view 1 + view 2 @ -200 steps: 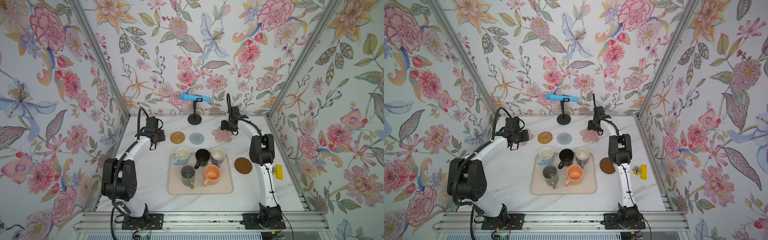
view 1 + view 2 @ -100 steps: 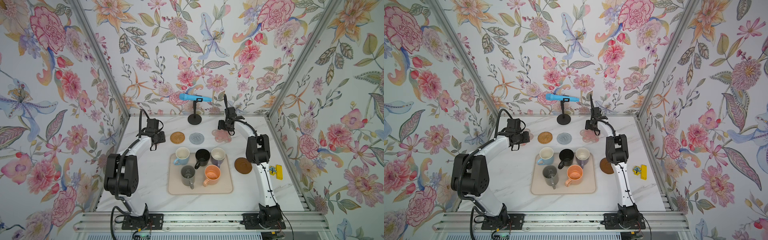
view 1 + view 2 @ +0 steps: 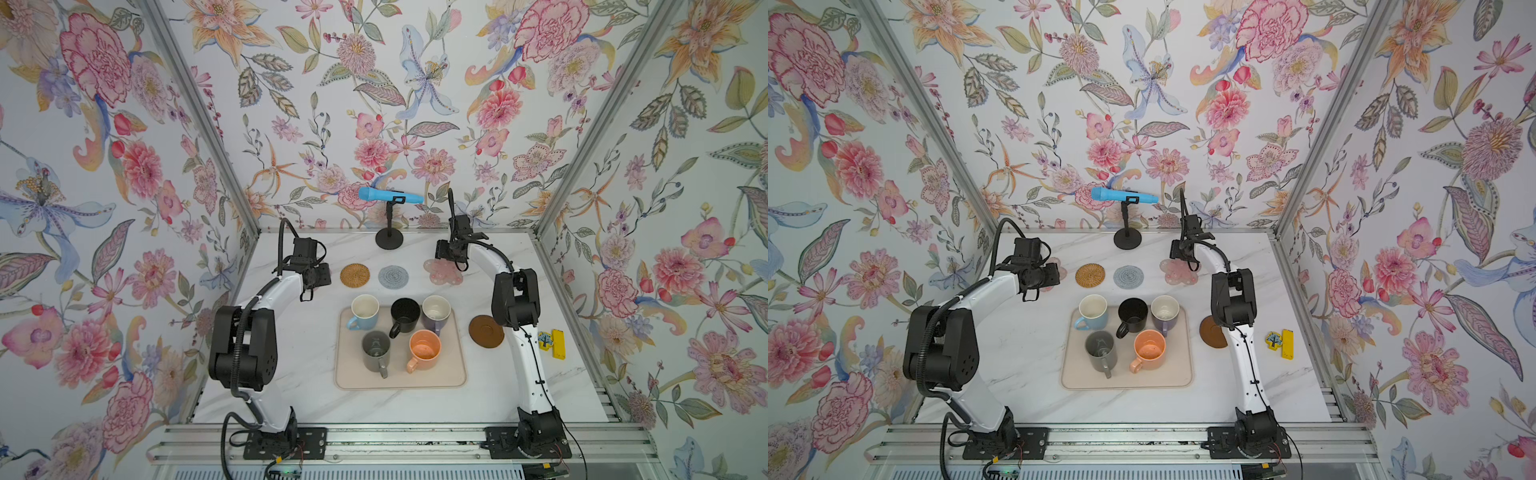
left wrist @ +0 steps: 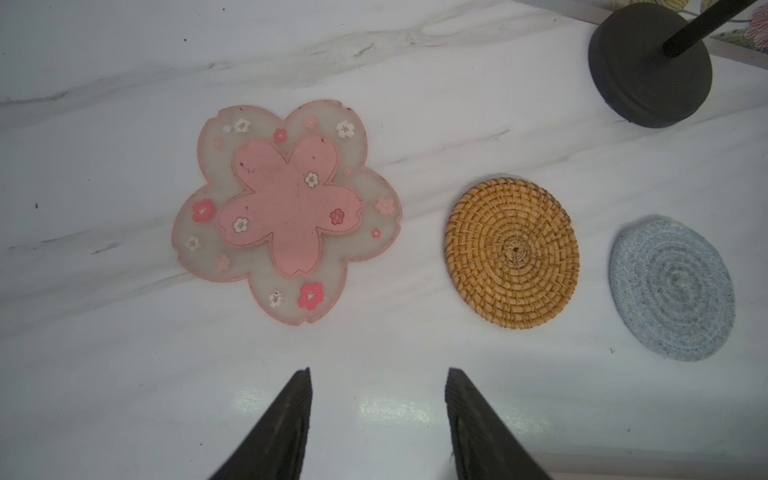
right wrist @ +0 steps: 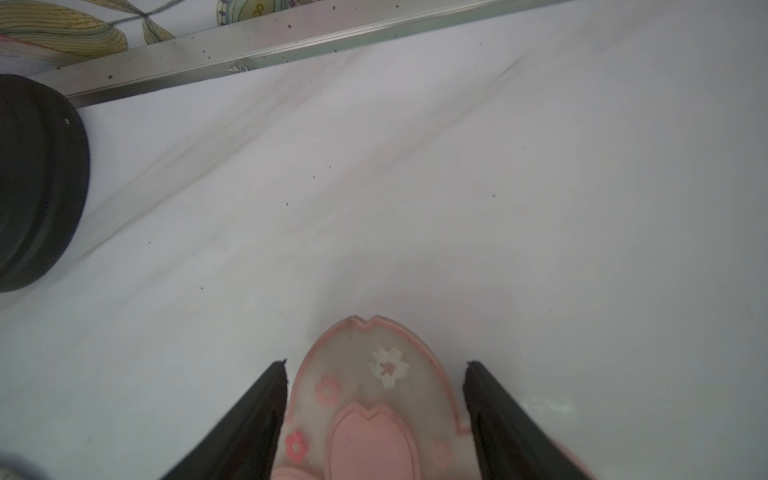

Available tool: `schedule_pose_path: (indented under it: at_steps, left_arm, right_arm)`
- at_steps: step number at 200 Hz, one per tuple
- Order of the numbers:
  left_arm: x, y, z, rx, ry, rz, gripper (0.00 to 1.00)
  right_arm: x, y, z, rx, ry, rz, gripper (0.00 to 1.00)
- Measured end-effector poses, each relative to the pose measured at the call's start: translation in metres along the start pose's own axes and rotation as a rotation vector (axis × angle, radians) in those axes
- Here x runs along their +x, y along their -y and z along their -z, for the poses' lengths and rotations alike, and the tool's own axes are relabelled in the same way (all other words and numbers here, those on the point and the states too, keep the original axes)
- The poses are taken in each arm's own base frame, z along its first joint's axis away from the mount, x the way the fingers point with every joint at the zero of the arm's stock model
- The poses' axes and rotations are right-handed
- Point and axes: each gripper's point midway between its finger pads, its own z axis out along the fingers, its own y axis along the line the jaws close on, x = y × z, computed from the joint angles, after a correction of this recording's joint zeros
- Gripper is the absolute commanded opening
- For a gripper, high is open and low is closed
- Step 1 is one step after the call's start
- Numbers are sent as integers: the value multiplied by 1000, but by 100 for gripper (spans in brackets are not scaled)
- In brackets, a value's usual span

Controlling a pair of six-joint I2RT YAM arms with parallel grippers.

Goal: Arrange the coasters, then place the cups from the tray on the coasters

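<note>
Five cups stand on the beige tray (image 3: 399,381): light blue (image 3: 364,312), black (image 3: 404,315), purple (image 3: 436,311), grey (image 3: 376,350) and orange (image 3: 424,352). Behind the tray lie a rattan coaster (image 3: 354,275), a grey-blue one (image 3: 393,276) and a pink flower one (image 3: 442,273). A dark brown coaster (image 3: 486,331) lies right of the tray. My right gripper (image 5: 376,365) is open, low over that flower coaster (image 5: 365,399), one petal between its fingers. My left gripper (image 4: 378,370) is open and empty, short of a second pink flower coaster (image 4: 286,212), left of the rattan one (image 4: 511,253).
A blue microphone on a black round stand (image 3: 389,240) stands at the back middle, close to the coaster row. Two small yellow objects (image 3: 552,343) lie by the right wall. Flowered walls and a metal rail (image 5: 291,39) close the table in.
My right gripper has shifted slightly left over the pink flower coaster, and its elbow followed. The left gripper has shifted slightly right and toward the front; all coasters and cups have stayed put.
</note>
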Motion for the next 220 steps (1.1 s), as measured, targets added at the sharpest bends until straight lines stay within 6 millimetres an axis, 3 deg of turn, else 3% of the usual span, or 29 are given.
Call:
schedule_pose_path:
  at_steps: [54, 125, 220]
  left_arm:
    - [0, 0, 0, 3, 0, 0, 56]
    - [-1, -2, 0, 0, 1, 5, 56]
    - [-5, -2, 5, 3, 21, 7, 56]
  right_arm:
    - [8, -10, 4, 1, -5, 4, 68]
    - [19, -5, 11, 11, -28, -31, 66]
    - [19, -12, 11, -10, -28, -42, 66]
